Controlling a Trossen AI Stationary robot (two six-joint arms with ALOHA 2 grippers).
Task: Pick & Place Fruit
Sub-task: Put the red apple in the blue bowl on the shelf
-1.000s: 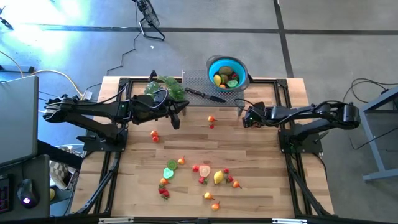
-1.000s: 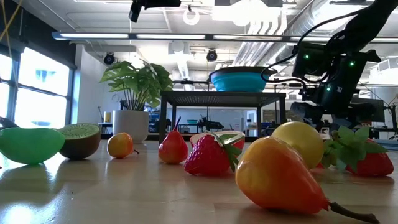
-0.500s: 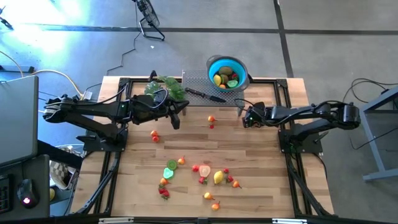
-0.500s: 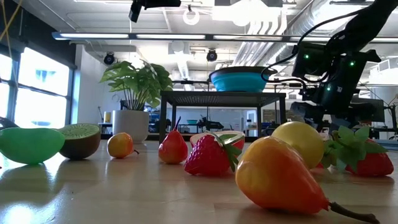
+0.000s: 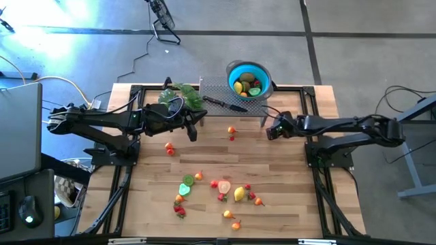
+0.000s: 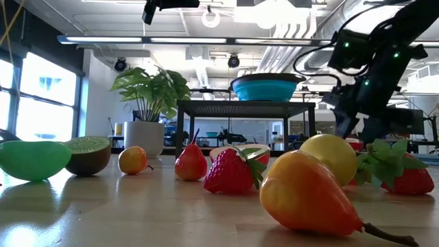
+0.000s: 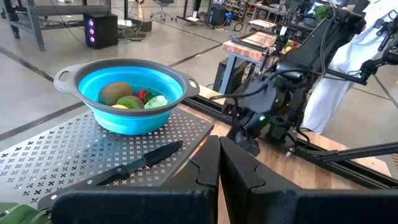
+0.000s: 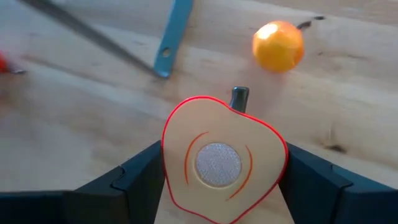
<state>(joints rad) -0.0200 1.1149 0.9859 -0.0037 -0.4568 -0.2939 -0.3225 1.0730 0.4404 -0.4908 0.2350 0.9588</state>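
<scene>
The right pincer (image 5: 270, 131) is clamped on an apple half (image 8: 224, 163), whose flat cut face with its round grey centre looks straight into the right wrist view, the fingers (image 8: 134, 177) pressing on its two edges. In the high view this pincer sits at the right of the desk (image 5: 286, 204), just before the perforated metal stand (image 5: 214, 95) that carries the blue bowl (image 5: 233, 71). The bowl lies beyond and slightly left of the pincer, at the desk's far edge; the right arm is the nearer of the two to it, so the coming move appears to be a short reach forward and up over the rim. The bowl already holds about six pieces, though the exact count cannot be told. The left pincer (image 7: 217, 168) is pressed together, holds nothing, and waits near the plant (image 5: 182, 95) at the far left of the stand. One knife (image 5: 225, 104) lies on the stand. One small orange fruit (image 5: 232, 129) and one tiny red piece (image 5: 232, 138) lie just left of the right pincer; two red-orange fruits lie together at left. Roughly a dozen more fruits, including one yellow lemon (image 5: 238, 194), form a loose cluster toward the near edge.
</scene>
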